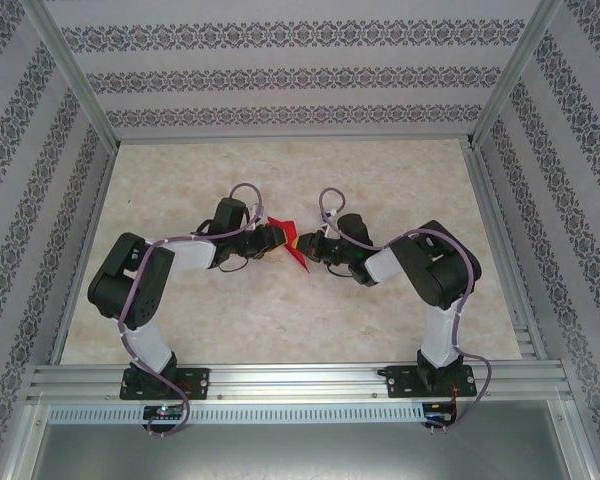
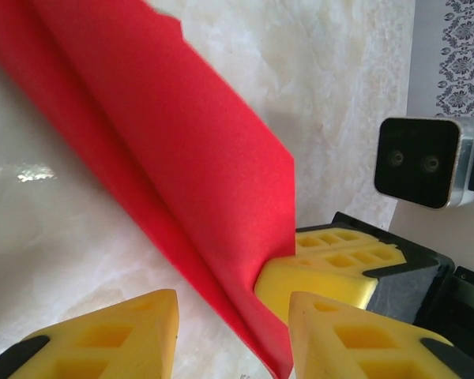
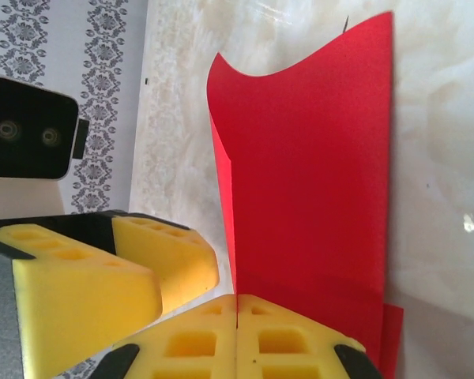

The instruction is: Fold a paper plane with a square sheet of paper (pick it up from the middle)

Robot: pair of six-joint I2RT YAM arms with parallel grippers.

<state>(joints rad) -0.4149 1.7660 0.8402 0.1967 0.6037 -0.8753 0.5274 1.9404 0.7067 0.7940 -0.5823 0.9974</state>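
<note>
Top external view showed me both arms reaching in toward the middle of the table (image 1: pixel 280 320), their heads almost meeting over the red sheet (image 1: pixel 286 243), which was lifted off the surface between them. I judged that was deliberate: a fold needs one side pinned while the other is worked, so the paper had to hang where both could reach it.

On the right wrist camera, the right gripper (image 3: pixel 237 300) had its yellow pads pressed flat together with the paper's edge caught in the seam between them. The sheet rose from that pinch, bent along a lengthwise crease, with a second layer peeking out low on the right. That clamp looked to be the anchor.

On the left wrist camera, the left gripper (image 2: pixel 233 316) had its jaws apart, one pad on either side of the lower tip of the paper. I could see bare table between the left-hand pad and the sheet, so nothing was squeezed there yet. One of the right arm's pads sat just behind, touching the paper.

My reading was that the task stood somewhere mid-fold: creased, but far from a slim dart. The next move seemed to call for the left jaws to bite squarely on the crease. If they caught one layer alone, I expected the thin paper to buckle or slip from the right's hold.
</note>
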